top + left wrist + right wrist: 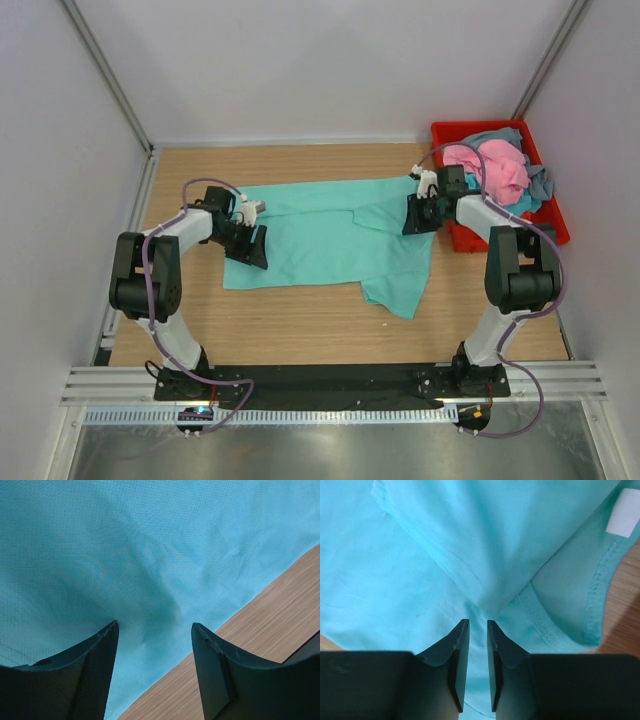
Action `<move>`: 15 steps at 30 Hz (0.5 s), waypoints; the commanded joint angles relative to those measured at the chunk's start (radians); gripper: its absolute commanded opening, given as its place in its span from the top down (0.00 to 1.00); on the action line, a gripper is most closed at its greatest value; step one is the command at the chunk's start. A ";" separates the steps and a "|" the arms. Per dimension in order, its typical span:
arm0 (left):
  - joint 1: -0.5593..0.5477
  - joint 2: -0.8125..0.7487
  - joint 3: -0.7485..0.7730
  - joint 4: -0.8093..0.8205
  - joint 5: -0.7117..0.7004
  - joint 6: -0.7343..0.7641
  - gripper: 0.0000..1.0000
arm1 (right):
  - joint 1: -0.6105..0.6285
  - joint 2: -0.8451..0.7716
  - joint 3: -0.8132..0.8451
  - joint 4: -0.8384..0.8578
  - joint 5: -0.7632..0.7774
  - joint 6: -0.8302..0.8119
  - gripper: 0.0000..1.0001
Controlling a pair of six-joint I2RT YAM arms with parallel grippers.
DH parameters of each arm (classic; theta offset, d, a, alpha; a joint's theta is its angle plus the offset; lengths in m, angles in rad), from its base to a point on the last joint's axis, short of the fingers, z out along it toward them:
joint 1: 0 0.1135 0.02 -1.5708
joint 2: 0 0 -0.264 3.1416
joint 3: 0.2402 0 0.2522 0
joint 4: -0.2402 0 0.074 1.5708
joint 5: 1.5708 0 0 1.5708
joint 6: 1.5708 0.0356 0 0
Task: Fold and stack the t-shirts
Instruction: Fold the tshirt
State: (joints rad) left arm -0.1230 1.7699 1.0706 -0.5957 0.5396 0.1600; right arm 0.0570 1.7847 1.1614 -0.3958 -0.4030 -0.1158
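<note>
Right end effector point(477, 622) low on t-shirt point(445, 540)

The spread-out t-shirt point(330, 240) is looking teal-green all over. Up close, its cloth is showing tiny dots, and a small white tag point(625, 512) is showing on it. The table point(300, 330) is showing light brown wood with thin streaky lines. The bin point(475, 240) is looking bright red. In it, a pink shirt point(490, 165), a grey-blue shirt point(505, 137) and a turquoise-blue shirt point(520, 203) are showing. The left gripper point(155, 627) and the right gripper point(478, 622) are looking black. The cables point(200, 183) are looking purple.
</note>
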 commanded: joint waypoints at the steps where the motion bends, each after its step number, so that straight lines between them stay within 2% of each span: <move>1: -0.003 -0.024 -0.017 0.017 -0.010 0.001 0.38 | 0.003 -0.033 0.007 -0.043 -0.040 0.010 0.72; 2: -0.001 -0.030 -0.018 0.019 -0.013 0.001 0.38 | 0.001 -0.047 0.020 -0.055 -0.033 -0.002 0.65; 5: -0.001 -0.069 -0.031 0.040 -0.038 0.004 0.36 | 0.001 -0.189 0.009 -0.063 0.001 -0.094 0.57; 8: 0.000 -0.119 -0.044 0.066 -0.070 0.010 0.34 | 0.001 -0.304 -0.049 -0.061 -0.003 -0.235 0.56; 9: 0.000 -0.133 -0.050 0.073 -0.081 0.012 0.33 | 0.003 -0.394 -0.080 -0.063 -0.016 -0.284 0.56; 13: 0.005 -0.203 -0.081 0.128 -0.136 0.015 0.30 | 0.043 -0.609 -0.348 -0.035 0.019 -0.574 0.56; 15: 0.003 -0.210 -0.087 0.155 -0.162 0.013 0.28 | 0.060 -0.668 -0.412 -0.072 0.035 -0.625 0.56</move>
State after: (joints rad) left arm -0.1230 1.6039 0.9947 -0.5194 0.4328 0.1650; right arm 0.0914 1.1557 0.8555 -0.4206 -0.3985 -0.5262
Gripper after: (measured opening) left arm 0.709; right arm 0.442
